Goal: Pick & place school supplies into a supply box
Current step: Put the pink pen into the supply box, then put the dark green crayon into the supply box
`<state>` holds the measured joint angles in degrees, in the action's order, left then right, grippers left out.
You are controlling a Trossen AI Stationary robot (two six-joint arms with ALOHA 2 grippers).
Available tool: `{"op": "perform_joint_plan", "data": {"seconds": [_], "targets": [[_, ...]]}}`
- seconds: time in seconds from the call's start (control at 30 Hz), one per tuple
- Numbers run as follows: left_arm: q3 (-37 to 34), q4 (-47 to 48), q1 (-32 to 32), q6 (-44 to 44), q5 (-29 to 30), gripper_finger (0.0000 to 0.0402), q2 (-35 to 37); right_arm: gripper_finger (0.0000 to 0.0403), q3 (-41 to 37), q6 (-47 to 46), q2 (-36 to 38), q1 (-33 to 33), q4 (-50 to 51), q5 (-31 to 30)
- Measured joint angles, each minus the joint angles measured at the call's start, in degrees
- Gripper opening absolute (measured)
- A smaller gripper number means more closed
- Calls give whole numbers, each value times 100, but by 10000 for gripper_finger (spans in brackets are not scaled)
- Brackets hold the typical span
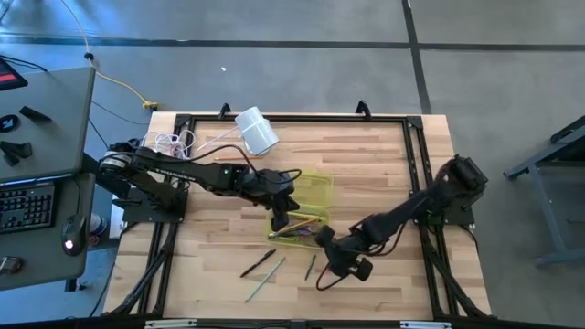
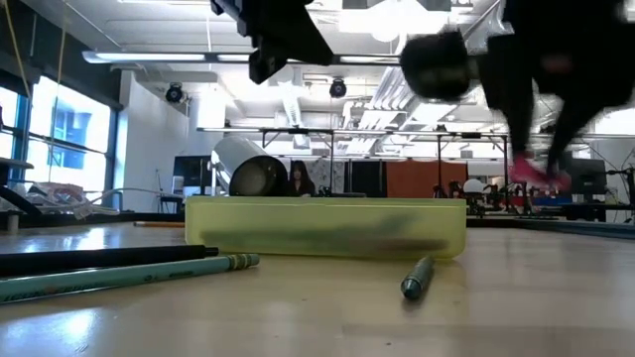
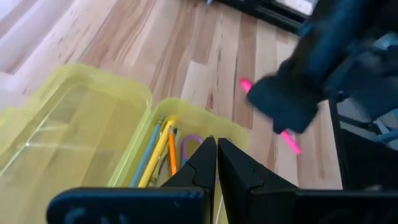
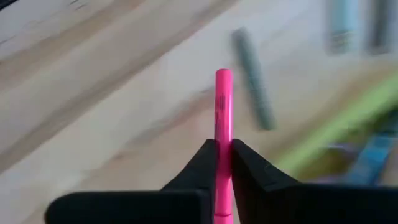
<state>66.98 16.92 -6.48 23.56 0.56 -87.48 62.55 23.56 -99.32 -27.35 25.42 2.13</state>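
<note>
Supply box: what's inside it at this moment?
The supply box holds a yellow pencil, an orange pencil, a blue one and purple-handled scissors; the left gripper covers the rest.

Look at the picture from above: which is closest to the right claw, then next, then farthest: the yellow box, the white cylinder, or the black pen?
From the right claw, which grips a pink pen:
1. The yellow box, just up-left of the claw.
2. The black pen, lying on the table to the claw's left.
3. The white cylinder, far off by the table's back edge.

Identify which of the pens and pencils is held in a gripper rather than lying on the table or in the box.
The pink pen: the right gripper pinches it, lifted off the table.
</note>
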Motion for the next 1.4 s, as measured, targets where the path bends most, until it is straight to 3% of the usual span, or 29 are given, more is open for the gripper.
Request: {"op": "perform_joint_plan", "data": {"seconds": [0.1,0.23,0.43,0.6,0.73,0.9,1.0,1.4], "targets": [[0,18,0,17,2,49,0,7,213,229,259,37,-69,-698],[0,138,2,27,2,45,0,11,231,352,297,335,-1408,-987],[7,771,2,92,258,46,311,9,223,-35,-14,995,-1914,-726],[-2,1347,2,88,1050,46,569,16,216,-173,-250,1480,-1976,-65],[9,1528,4,117,1478,46,666,31,217,-533,-342,1732,-1795,48],[0,1598,0,110,1460,46,702,39,216,-1164,-355,1930,-1260,747],[-2,1627,0,89,1462,46,697,45,216,-1482,-355,1947,-1139,729],[-2,1618,0,144,1425,46,697,91,440,-995,45,1885,-1100,804]]}}
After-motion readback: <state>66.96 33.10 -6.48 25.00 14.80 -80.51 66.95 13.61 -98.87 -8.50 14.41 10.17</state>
